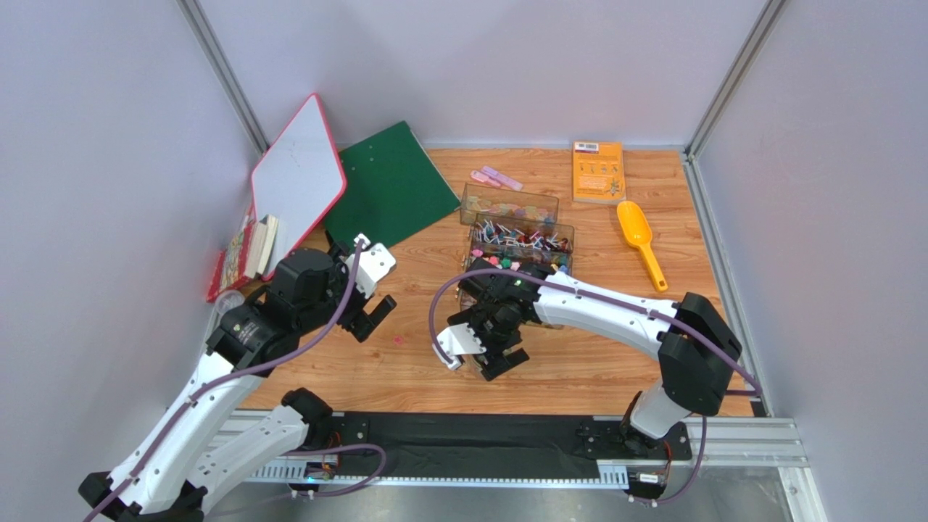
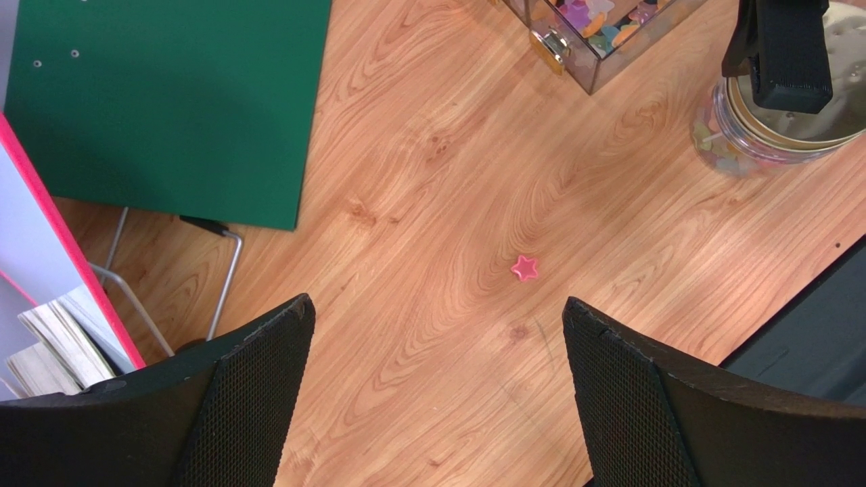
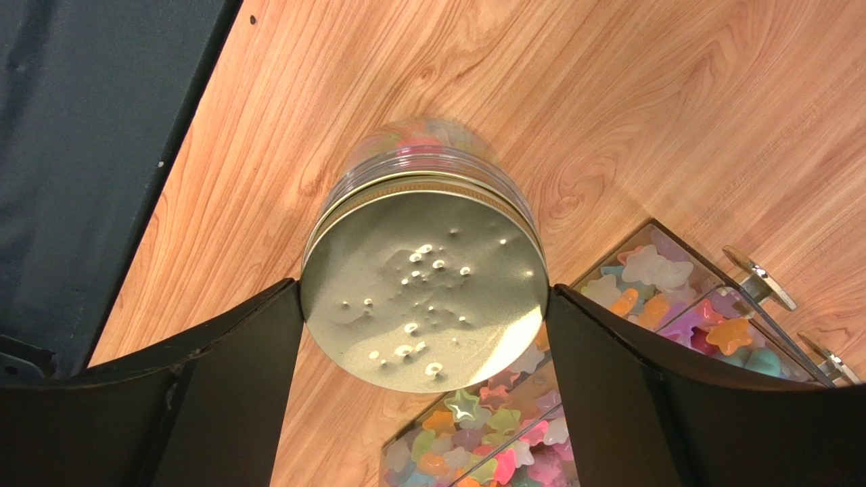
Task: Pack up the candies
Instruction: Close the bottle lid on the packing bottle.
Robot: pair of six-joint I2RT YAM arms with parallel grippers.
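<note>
right gripper (image 3: pixel 425 317) clamps dimpled gold lid (image 3: pixel 422 269) on clear jar (image 3: pixel 427 150), near mat (image 3: pixel 91 152) edge | left gripper (image 2: pixel 437 312) spread over bare wood table (image 2: pixel 437 172), pink star candy (image 2: pixel 524 268) below | candies (image 3: pixel 651 269) fill clear box (image 2: pixel 595 69)

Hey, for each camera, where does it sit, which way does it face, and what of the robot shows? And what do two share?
Top external: above and behind the robot, looking down on the table; left arm and right arm show.
Left wrist: on the left arm, facing down at a star candy and folder; the open left gripper shows.
Right wrist: on the right arm, facing down on the jar, its lid held in the right gripper.
Shared: both wrist views show the jar and candy box.
</note>
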